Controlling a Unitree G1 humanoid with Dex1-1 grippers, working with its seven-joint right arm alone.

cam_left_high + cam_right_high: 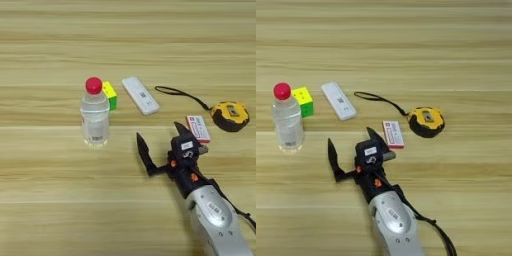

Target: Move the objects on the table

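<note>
A clear bottle [95,117] with a red cap stands upright on the table [45,200]. Behind its right side sits the multicoloured puzzle cube [110,95], showing yellow and green faces. A long white bar [140,95] lies diagonally to the right of the cube. Further right lies a small flat red-and-white pack [198,128], then the yellow-black tape measure [230,116] with its black strap [181,94] trailing left. My right gripper [160,137] is open, fingers spread wide, empty, between the bottle and the pack, touching nothing.
The silver forearm [217,220] comes in from the bottom right with a black cable [437,232] along it. Bare wood stretches across the far half of the table and the near left.
</note>
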